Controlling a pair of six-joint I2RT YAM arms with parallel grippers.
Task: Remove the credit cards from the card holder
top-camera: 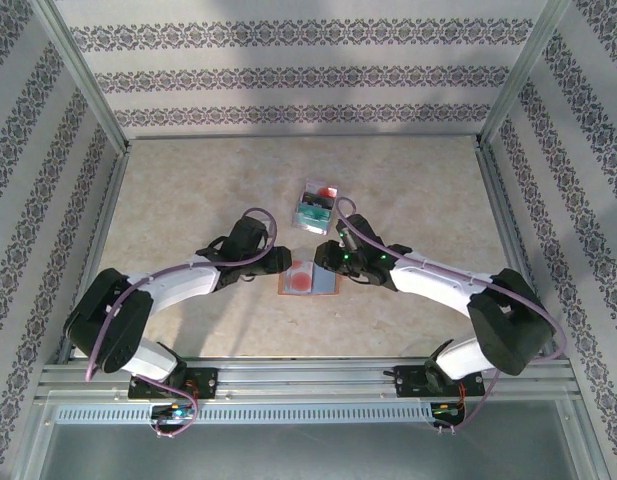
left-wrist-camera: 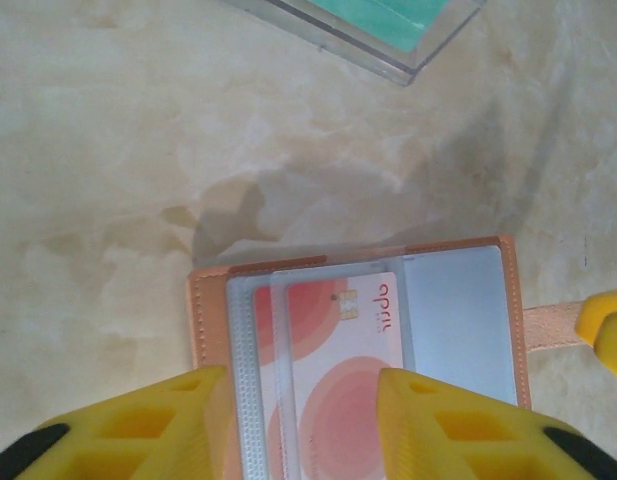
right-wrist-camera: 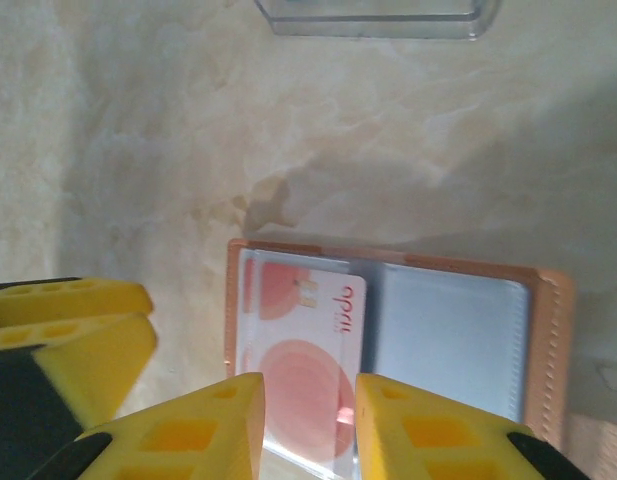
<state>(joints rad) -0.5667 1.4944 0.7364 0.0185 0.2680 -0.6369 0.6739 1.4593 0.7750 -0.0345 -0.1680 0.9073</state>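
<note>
The card holder (top-camera: 326, 285) lies open on the table between both grippers, brown-rimmed and blue-grey inside (left-wrist-camera: 458, 320) (right-wrist-camera: 443, 345). A white card with pink circles (left-wrist-camera: 338, 350) (right-wrist-camera: 303, 350) sits in its left panel under a clear sleeve. The card's near edge reaches past the holder's edge. My left gripper (top-camera: 284, 266) (left-wrist-camera: 303, 430) is open, its yellow fingers (left-wrist-camera: 158, 425) straddling the left panel. My right gripper (top-camera: 331, 262) (right-wrist-camera: 310, 435) is open with a narrower gap, and the card's near end shows between its fingers (right-wrist-camera: 203, 430). The brown tab (left-wrist-camera: 548, 325) sticks out at the right.
A clear plastic box (top-camera: 315, 205) (left-wrist-camera: 378, 25) (right-wrist-camera: 373, 15) holding teal and red cards stands just beyond the holder. A finger of the other gripper shows at the right edge of the left wrist view and at the left of the right wrist view. Metal rails border the table.
</note>
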